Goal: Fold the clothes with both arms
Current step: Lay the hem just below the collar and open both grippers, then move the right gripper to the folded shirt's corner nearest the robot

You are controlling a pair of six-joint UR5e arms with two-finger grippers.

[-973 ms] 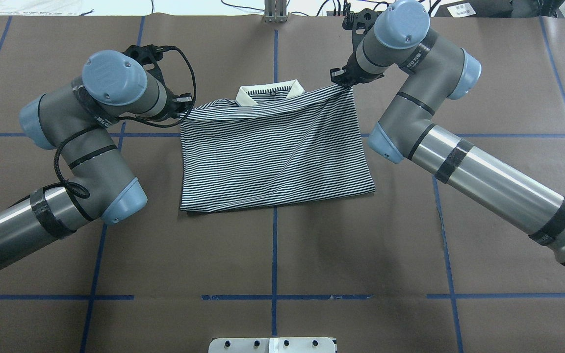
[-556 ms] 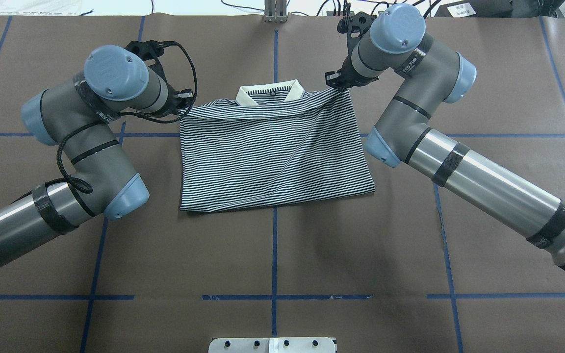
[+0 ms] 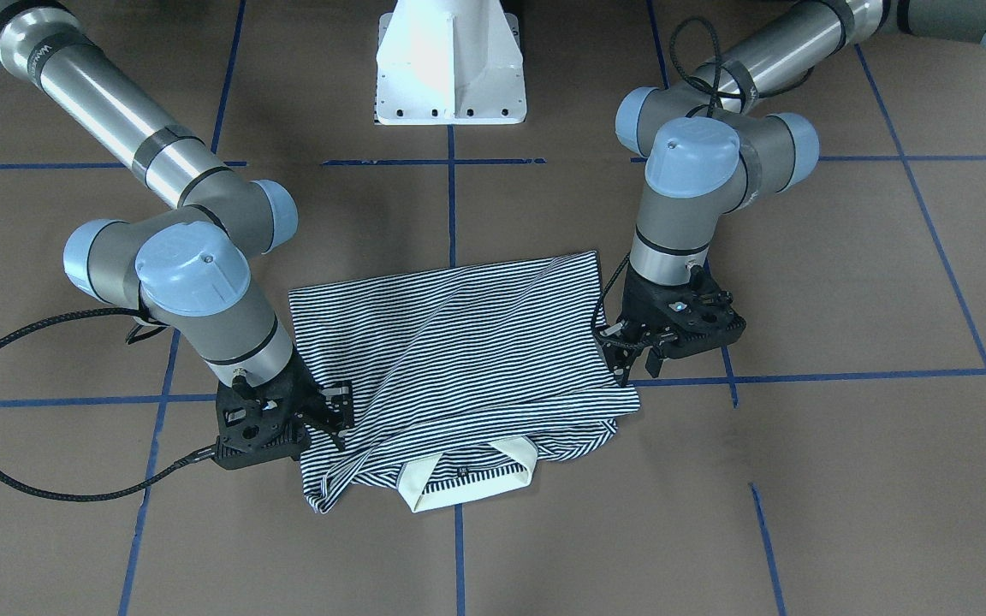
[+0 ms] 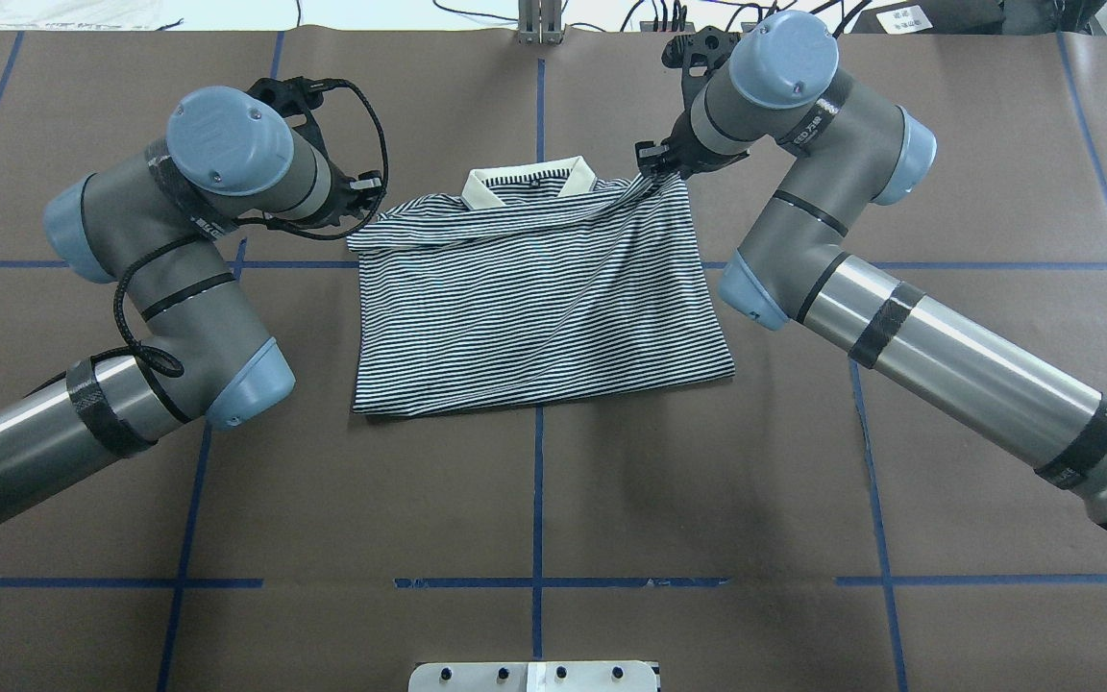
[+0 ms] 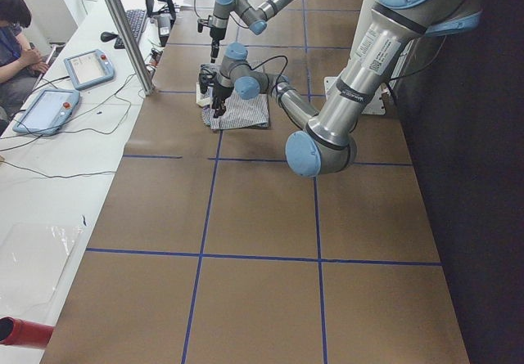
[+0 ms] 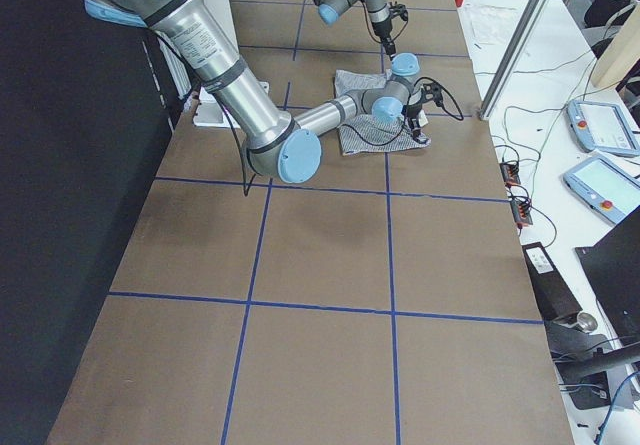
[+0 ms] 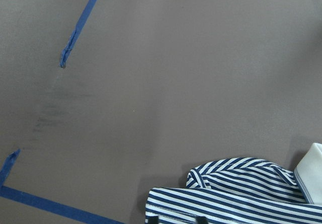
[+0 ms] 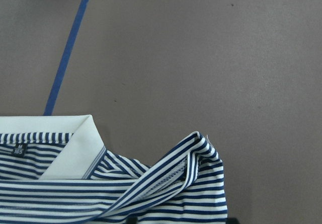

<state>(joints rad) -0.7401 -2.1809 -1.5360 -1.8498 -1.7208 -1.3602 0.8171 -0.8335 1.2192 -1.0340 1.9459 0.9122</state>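
Front-facing view: the striped shirt (image 3: 476,359) lies folded at mid-frame on the brown bench (image 3: 801,470), its cream collar (image 3: 424,498) sticking out at the lower edge. The left arm (image 3: 688,205) stands at centre right. Its jaws hang apart just beside the shirt's right edge, with nothing between them that I can make out. The right arm (image 3: 210,316) stands at lower left with its jaws open at the shirt's corner there. The white pedestal (image 3: 450,60) sits at top centre.

Overhead view: the shirt (image 4: 534,308) is at centre, collar toward the top. At its upper right, cloth lies loose below the right arm's (image 4: 803,96) open jaws. At upper left the corner lies slack, apart from the left arm's (image 4: 217,163) jaws.

Left side view: the shirt (image 5: 246,112) is small in the upper middle, and I cannot read the jaws here. A person (image 5: 16,29) sits at upper left.

Right side view: the shirt (image 6: 360,133) lies in the upper middle, partly behind the near arm.

Left wrist view: a rumpled shirt corner (image 7: 236,194) lies at the lower right, with blue tape (image 7: 83,17) at upper left.

Right wrist view: bunched striped cloth (image 8: 151,194) fills the bottom, with the collar at lower left.
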